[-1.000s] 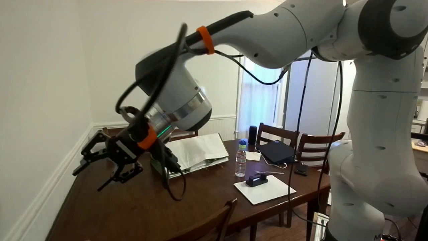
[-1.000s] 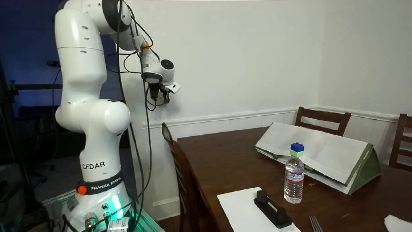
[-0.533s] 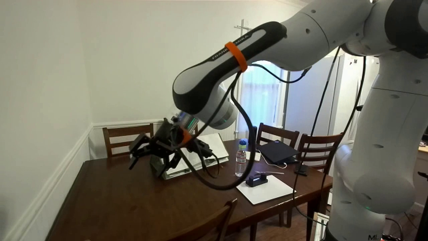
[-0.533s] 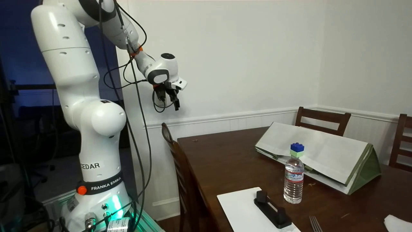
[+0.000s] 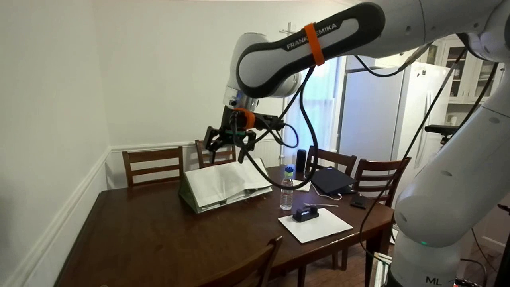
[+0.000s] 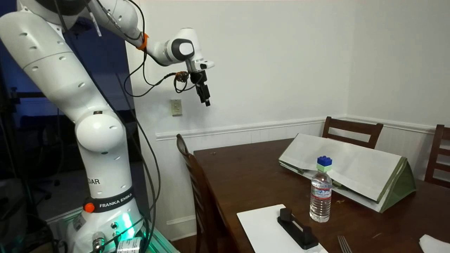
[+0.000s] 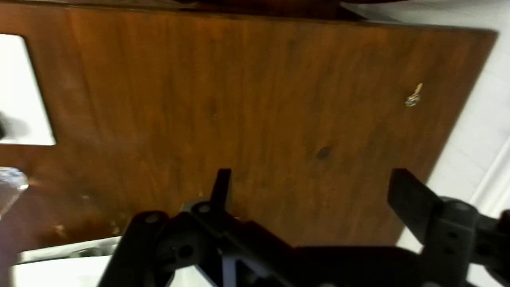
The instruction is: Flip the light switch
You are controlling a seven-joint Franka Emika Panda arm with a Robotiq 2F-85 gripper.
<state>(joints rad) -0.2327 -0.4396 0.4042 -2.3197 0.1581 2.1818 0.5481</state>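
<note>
A small beige switch plate is on the white wall, above the wall trim, in an exterior view. The position of its switch is too small to tell. It is not visible in the wrist view. My black gripper hangs above the table, pointing down, in both exterior views. In an exterior view the gripper appears to the right of the plate and apart from it. In the wrist view the gripper's fingers are wide apart with only the table top behind them.
The brown table bears a white-and-green folded stand, a water bottle, a white board with a black holder, and a dark laptop. Chairs surround it. Cables hang from the arm.
The arm has drawn back and risen away from the wall with the switch plate. The gripper has turned to point downward. The plate, previously behind the gripper, now shows.
</note>
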